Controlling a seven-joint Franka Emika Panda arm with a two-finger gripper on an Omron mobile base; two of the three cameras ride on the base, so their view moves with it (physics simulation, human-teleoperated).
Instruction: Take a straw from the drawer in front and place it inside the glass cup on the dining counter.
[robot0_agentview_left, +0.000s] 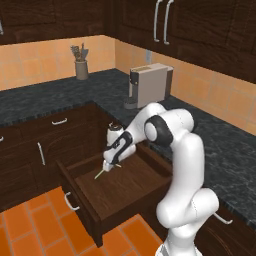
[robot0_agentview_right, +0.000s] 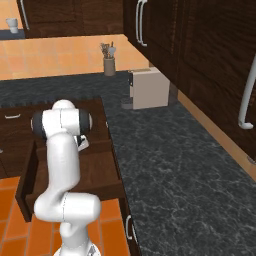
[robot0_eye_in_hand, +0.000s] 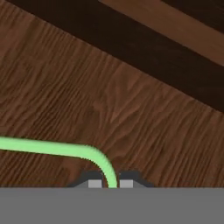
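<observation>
The drawer (robot0_agentview_left: 131, 186) is dark matt grained wood, the countertop (robot0_agentview_right: 175, 165) black speckled stone, the straw (robot0_eye_in_hand: 52, 148) smooth

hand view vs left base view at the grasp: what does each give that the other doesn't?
Hand view alone: the gripper fingertips pinched on the straw right at its bend, close over the wood grain. Left base view alone: the open drawer with its silver handle, the coffee machine, the utensil holder and the black counter. Both: the straw inside the drawer, gripped.
</observation>
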